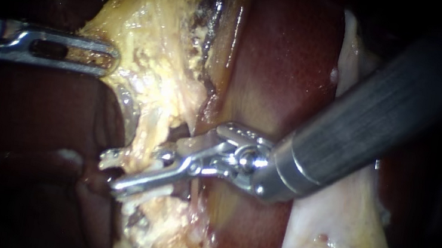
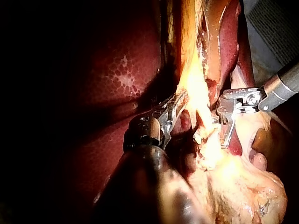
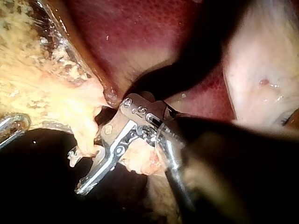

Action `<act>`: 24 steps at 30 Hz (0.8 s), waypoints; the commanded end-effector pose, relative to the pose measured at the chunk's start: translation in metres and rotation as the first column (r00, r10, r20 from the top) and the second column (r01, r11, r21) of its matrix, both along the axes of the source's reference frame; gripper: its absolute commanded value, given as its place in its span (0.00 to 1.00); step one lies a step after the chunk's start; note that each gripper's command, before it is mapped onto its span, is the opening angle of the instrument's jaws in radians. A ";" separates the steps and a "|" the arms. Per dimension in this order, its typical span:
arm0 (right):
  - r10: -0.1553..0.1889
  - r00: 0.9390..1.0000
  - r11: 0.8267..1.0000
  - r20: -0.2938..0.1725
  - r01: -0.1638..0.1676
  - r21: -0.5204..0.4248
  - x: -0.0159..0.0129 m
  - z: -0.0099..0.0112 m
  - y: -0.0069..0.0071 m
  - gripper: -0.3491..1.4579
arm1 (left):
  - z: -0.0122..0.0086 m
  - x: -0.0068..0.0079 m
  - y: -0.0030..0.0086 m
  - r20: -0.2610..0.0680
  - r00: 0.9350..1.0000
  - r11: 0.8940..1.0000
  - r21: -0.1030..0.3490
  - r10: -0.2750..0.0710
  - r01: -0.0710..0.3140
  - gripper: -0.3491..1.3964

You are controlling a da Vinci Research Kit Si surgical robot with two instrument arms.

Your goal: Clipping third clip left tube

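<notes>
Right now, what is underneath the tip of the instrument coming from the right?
The right instrument lies over pale yellow tissue, with dark red liver behind its shaft. Exactly what sits beneath the tip itself is hidden by the metal.

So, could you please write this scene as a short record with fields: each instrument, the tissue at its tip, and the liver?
left instrument: enters from the left, tip against the yellow fatty tissue
right instrument: enters from the upper right, jaws open, one on each side of a pale strand
pale strand: between the right jaws; cannot tell if it is the tube
liver: dark red, beside the fatty tissue, behind the right shaft
</notes>
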State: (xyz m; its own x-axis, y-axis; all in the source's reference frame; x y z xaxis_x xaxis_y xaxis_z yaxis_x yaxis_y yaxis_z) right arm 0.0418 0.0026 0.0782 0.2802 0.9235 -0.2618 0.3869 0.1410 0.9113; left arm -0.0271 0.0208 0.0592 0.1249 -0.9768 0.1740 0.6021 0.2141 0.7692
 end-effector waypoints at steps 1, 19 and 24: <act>0.001 1.000 1.000 0.012 -0.001 0.012 0.0000 0.0001 0.0002 0.46 | 0.0000 0.0000 0.0000 0.000 1.000 1.000 0.000 0.000 0.000 0.00; 0.020 0.997 0.997 0.074 -0.026 0.074 -0.0005 0.0005 0.0027 0.36 | -0.0002 0.0000 -0.0001 -0.001 1.000 1.000 0.000 -0.001 0.001 0.00; 0.026 0.996 0.996 0.087 -0.033 0.079 -0.0012 0.0012 0.0031 0.00 | -0.0003 0.0000 -0.0001 -0.001 1.000 1.000 0.000 -0.002 0.002 0.00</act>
State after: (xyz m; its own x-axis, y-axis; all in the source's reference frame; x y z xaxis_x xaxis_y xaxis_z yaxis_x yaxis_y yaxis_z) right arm 0.0403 0.0058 0.0795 0.2702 0.9498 -0.1578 0.2917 0.0754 0.9535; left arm -0.0272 0.0207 0.0590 0.1237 -0.9770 0.1736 0.6030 0.2129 0.7688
